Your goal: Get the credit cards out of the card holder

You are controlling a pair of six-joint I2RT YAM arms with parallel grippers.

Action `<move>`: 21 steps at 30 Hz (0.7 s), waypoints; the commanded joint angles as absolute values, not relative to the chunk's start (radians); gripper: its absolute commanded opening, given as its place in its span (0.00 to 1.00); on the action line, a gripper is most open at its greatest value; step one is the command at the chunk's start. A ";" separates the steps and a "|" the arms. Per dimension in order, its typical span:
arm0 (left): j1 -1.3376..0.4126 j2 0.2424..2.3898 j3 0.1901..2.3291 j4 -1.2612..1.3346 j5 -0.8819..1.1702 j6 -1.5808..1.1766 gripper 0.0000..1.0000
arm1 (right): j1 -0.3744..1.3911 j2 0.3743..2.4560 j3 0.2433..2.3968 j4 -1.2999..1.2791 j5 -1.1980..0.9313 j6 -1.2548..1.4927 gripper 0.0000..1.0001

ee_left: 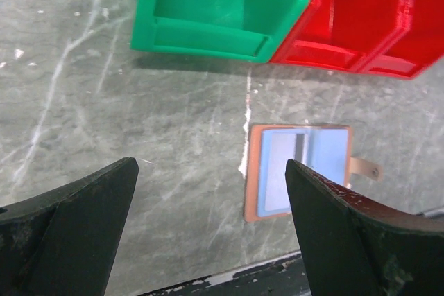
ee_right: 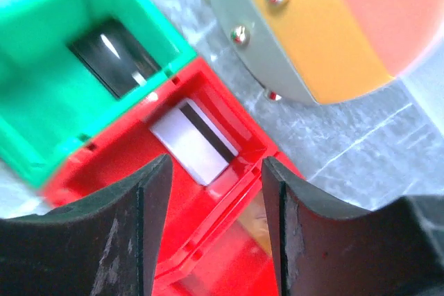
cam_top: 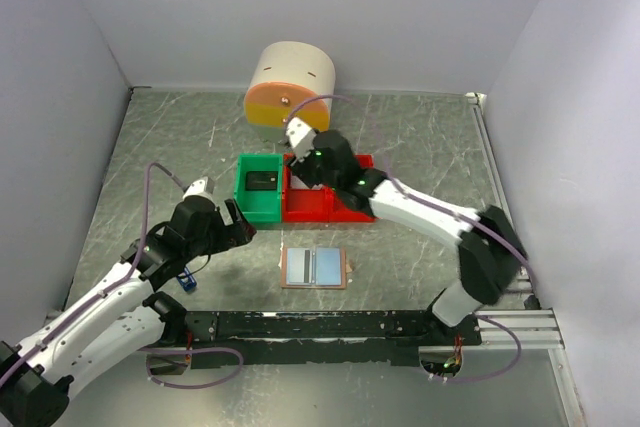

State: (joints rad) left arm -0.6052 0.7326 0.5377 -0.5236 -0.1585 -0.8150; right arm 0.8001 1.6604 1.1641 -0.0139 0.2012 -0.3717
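Observation:
The tan card holder (cam_top: 315, 267) lies open and flat on the table in front of the bins. Its pale blue pockets (ee_left: 326, 154) face up, and a pale credit card with a dark stripe (ee_left: 281, 171) shows in the left one. Another pale, dark-striped credit card (ee_right: 194, 140) lies loose in the red bin (ee_right: 229, 220). My right gripper (ee_right: 215, 171) hangs open above that card with nothing between its fingers. My left gripper (ee_left: 211, 171) stands wide open and empty, above bare table just left of the holder.
A green bin (cam_top: 245, 202) with a dark flat thing (ee_right: 114, 60) in it stands against the red bin's (cam_top: 310, 205) left side. Behind them is a cream and orange drum (cam_top: 290, 87). A small blue stick gadget (cam_top: 187, 280) lies by the left arm.

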 commanded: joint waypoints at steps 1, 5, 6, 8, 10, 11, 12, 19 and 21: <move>-0.597 0.706 0.523 -0.437 -0.053 -0.822 1.00 | 0.798 1.412 1.048 0.019 0.086 0.100 0.56; -0.596 0.724 0.498 -0.392 0.018 -0.830 0.99 | 0.798 1.248 0.853 0.015 0.015 0.451 0.58; -0.597 0.739 0.496 -0.389 0.028 -0.831 0.99 | 0.798 1.213 0.792 0.022 0.005 0.579 0.56; -0.596 0.777 0.491 -0.383 0.050 -0.827 0.98 | 0.796 1.147 0.655 0.097 -0.058 0.732 0.54; -0.595 0.824 0.484 -0.369 0.081 -0.824 1.00 | 0.797 1.091 0.496 0.232 -0.138 0.832 0.53; -0.596 0.847 0.483 -0.364 0.097 -0.824 1.00 | 0.798 1.063 0.459 0.287 -0.174 0.858 0.51; -0.596 0.864 0.483 -0.357 0.107 -0.824 1.00 | 0.799 1.043 0.442 0.292 -0.201 0.866 0.49; -0.597 0.853 0.431 -0.282 0.184 -0.825 0.96 | 0.815 1.010 0.490 0.078 -0.196 0.840 0.44; -0.596 0.837 0.426 -0.294 0.181 -0.828 0.95 | 0.819 1.030 0.460 0.118 -0.200 0.876 0.43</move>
State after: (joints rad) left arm -0.6033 0.8719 0.4393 -0.3405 0.1268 -0.8234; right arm 0.8097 1.0203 0.4675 0.1162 -0.1852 0.8043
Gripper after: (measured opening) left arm 0.958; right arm 0.436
